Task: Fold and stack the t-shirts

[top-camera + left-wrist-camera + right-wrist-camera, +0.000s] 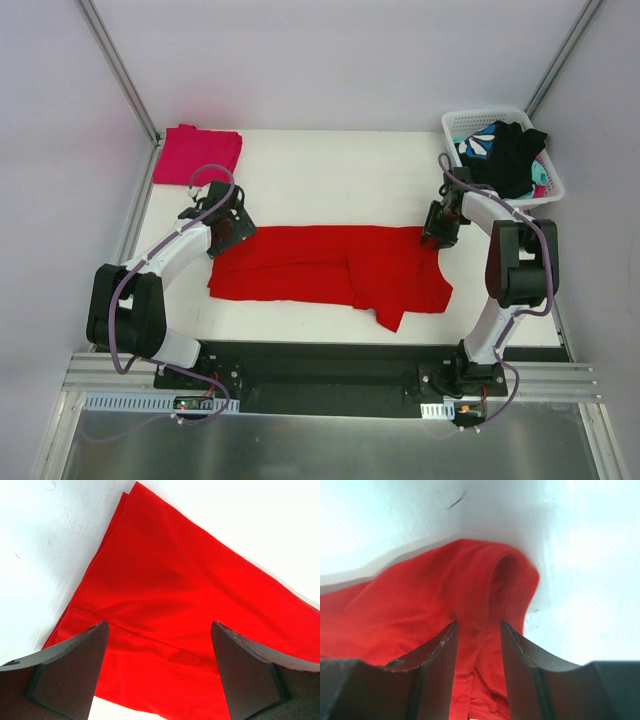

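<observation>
The large red t-shirt [330, 265] lies spread across the middle of the white table, partly folded, with a flap hanging toward the front right. My left gripper [232, 232] hovers over its far left corner, jaws wide open above flat red cloth [175, 590] and gripping nothing [159, 625]. At the shirt's far right corner my right gripper [435, 235] is down on the cloth. Its fingers [478, 623] straddle a raised ridge of red fabric [420, 595], with a gap still between them. The magenta-pink t-shirt [197, 153] lies folded at the back left corner.
A white basket [480, 115] at the back right holds a black garment [510, 155] and a teal-and-white patterned one [480, 145]. Metal frame posts rise at both back corners. The arm bases sit on the black rail along the near edge.
</observation>
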{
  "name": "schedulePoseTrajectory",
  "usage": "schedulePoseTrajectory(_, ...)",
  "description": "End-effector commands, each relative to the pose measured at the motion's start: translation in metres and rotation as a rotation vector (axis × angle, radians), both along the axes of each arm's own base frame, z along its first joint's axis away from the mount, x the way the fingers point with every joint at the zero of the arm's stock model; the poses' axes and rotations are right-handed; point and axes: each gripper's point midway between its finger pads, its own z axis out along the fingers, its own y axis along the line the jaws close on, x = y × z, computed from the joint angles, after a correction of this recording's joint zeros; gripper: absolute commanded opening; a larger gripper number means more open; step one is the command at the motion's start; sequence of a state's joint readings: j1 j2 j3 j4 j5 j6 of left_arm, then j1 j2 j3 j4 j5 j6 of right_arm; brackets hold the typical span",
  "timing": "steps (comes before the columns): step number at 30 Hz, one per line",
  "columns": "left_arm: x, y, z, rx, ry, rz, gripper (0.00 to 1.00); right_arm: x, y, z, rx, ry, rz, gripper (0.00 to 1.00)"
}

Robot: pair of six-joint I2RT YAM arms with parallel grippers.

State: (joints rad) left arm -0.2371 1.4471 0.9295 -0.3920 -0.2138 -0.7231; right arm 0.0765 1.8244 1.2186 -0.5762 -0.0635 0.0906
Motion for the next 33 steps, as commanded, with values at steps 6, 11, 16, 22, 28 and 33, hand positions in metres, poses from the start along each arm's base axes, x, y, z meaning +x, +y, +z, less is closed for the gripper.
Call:
schedulePoseTrajectory(6,0.011,0.005,0.009,0.028,-0.008,0.001,0.84,0.029,-0.02,0.014,-0.011,-0.097,-0.028,0.4)
schedulePoseTrajectory(11,0.013,0.003,0.01,0.025,-0.012,-0.002,0.84,0.037,-0.015,0.01,0.032,-0.094,-0.034,0.39)
schedulePoseTrajectory(16,0.013,0.004,0.009,0.03,-0.01,-0.001,0.84,0.043,-0.014,0.009,0.035,-0.098,-0.036,0.32)
schedulePoseTrajectory(22,0.014,0.004,0.008,0.031,-0.004,0.0,0.84,0.047,-0.016,0.006,0.024,-0.107,-0.035,0.11)
schedulePoseTrajectory(28,0.016,0.019,0.002,0.003,0.017,0.041,0.84,0.051,-0.018,0.013,0.013,-0.129,-0.031,0.02)
schedulePoseTrajectory(33,0.028,0.052,-0.001,-0.029,0.004,0.136,0.84,0.051,-0.015,0.017,0.032,-0.137,-0.024,0.02)
